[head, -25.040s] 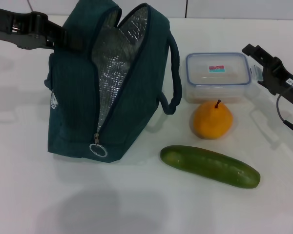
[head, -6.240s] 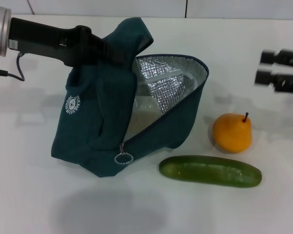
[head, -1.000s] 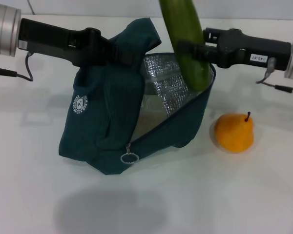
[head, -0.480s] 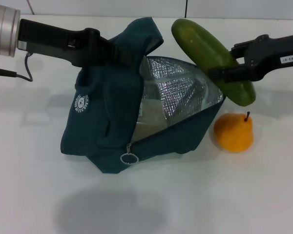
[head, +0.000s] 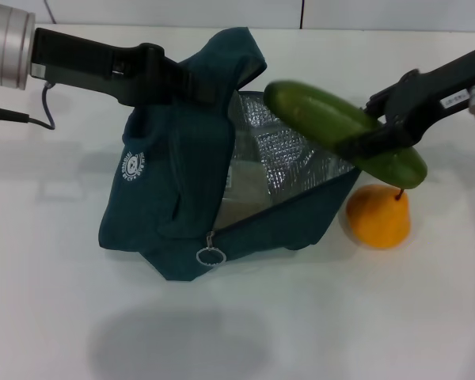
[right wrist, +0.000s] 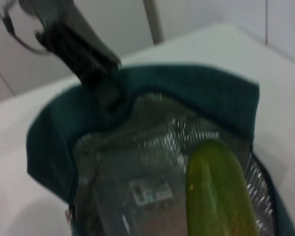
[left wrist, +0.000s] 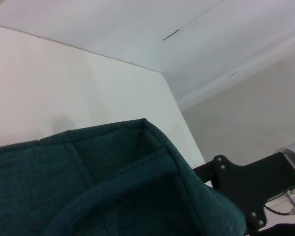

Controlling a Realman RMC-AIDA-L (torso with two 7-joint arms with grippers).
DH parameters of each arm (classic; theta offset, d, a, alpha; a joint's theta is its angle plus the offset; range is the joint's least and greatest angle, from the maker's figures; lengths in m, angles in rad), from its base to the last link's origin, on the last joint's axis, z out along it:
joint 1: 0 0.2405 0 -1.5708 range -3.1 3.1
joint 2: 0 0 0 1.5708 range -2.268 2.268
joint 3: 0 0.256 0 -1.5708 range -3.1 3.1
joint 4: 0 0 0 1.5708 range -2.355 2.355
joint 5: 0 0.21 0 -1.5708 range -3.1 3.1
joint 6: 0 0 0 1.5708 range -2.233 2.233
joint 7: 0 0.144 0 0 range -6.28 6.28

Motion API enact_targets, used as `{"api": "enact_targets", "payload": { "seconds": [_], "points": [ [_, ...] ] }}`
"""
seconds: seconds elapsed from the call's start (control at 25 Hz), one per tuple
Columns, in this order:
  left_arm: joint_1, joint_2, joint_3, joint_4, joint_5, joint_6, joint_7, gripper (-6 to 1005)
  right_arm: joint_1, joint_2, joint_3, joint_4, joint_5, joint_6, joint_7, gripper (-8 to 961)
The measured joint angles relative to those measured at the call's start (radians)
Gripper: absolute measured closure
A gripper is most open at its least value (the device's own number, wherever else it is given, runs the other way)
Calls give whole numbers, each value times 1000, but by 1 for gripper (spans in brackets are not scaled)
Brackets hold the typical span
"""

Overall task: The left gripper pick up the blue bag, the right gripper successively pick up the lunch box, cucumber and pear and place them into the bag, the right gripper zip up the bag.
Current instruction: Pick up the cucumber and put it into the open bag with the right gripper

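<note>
I've got the right gripper (head: 378, 131) w/ fingers clenched on the cucumber (head: 344, 132), gripping near its middle; cuke tilted, held in the air above the open mouth of the blue bag (head: 174, 198), its lower end over the pear (head: 378, 214). Left gripper (head: 191, 85) has its fingers clamped on the bag's top edge, holding it open. In the right wrist view I see the lunch box (right wrist: 137, 196) inside the foil lining. Pear sits on the desk (head: 340, 317) just beside the bag's right side.
</note>
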State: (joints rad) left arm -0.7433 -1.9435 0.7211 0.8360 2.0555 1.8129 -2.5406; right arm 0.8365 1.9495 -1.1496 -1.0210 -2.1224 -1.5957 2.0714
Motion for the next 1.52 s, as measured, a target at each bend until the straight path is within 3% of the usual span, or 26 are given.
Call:
{"api": "enact_targets", "payload": {
  "seconds": [0.2,0.48,0.88,1.52],
  "points": [
    [-2,-1,0,0,0,0,5,961,40,34,-2,30,-53,23,-2,321],
    [-4,-6,0,0,0,0,7,962,90,59,-8,58,-57,78,-17,313],
    [-4,-9,14,0,-1,2,12,961,173,62,-60,139,-75,146,-19,301],
    [-5,-11,16,0,-2,0,17,960,168,66,-89,142,-27,208,-41,282]
  ]
}}
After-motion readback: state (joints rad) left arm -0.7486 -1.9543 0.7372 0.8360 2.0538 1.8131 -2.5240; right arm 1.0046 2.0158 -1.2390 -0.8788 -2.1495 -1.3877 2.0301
